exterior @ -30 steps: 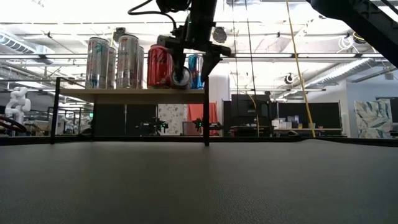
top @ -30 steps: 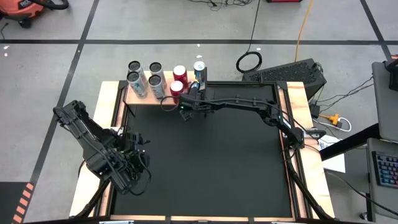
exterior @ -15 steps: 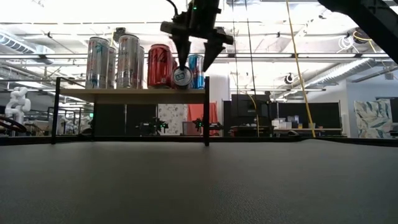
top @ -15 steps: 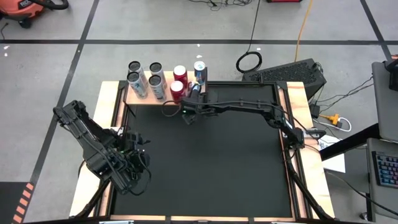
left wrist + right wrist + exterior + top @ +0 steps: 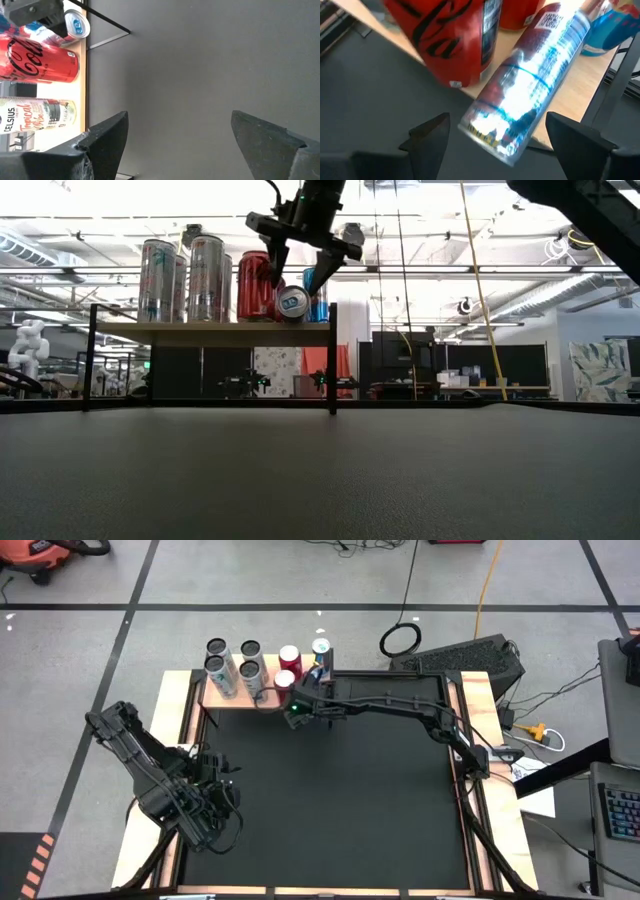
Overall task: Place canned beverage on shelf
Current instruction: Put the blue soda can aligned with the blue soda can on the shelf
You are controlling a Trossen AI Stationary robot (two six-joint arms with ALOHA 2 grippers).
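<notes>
The shelf (image 5: 262, 690) stands at the far edge of the table (image 5: 340, 800), toward its left corner. On the shelf, four tall pale cans (image 5: 185, 280) and the red cans (image 5: 255, 285) stand upright. A slim silver and blue can (image 5: 292, 302) lies tipped over at the right end of the shelf, near the front edge. Its long axis is roughly level, its round end faces the front of the table, and its other end points toward the back. The right gripper (image 5: 299, 272) hangs just above this can, fingers spread apart and holding nothing. The left gripper (image 5: 222, 802) waits near the left edge of the table, fingers open and empty.
</notes>
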